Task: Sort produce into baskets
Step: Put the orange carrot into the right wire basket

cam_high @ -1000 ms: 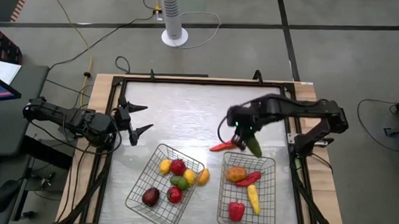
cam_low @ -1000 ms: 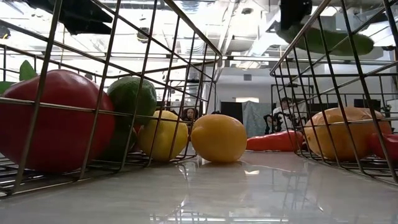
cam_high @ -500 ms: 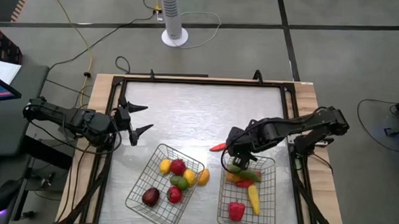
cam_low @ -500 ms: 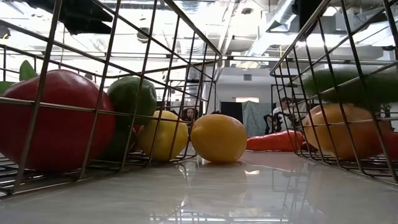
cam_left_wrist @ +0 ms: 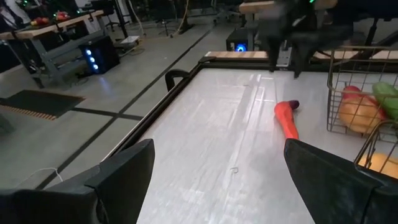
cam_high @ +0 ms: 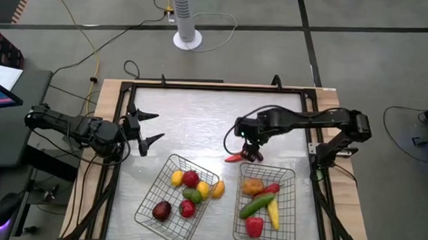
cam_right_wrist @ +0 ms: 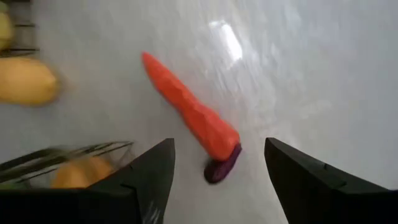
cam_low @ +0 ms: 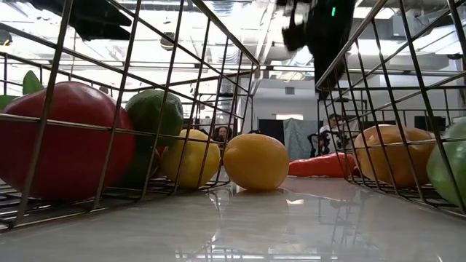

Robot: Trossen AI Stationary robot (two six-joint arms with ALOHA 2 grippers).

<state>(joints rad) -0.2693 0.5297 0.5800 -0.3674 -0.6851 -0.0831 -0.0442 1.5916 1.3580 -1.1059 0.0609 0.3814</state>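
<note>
Right gripper over the last red chili, fingers part open

The right gripper [cam_high: 250,152] hangs empty above the red chili [cam_high: 237,157], which lies on the table [cam_high: 199,119] just outside the right basket [cam_high: 291,210]; a yellow fruit [cam_high: 218,188] sits loose beside the left basket [cam_high: 147,204]. Best to come straight down across the chili's thick middle, not its tapered tip, then close. The left gripper [cam_high: 150,129] waits open at the table's left edge

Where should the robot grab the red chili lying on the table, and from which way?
Probably around its thick middle, from straight above. The red chili lies flat on the bare table, just outside the right basket, and is long and thin, so fingers should straddle it crosswise. The right gripper already hangs open over its stem end.
</note>
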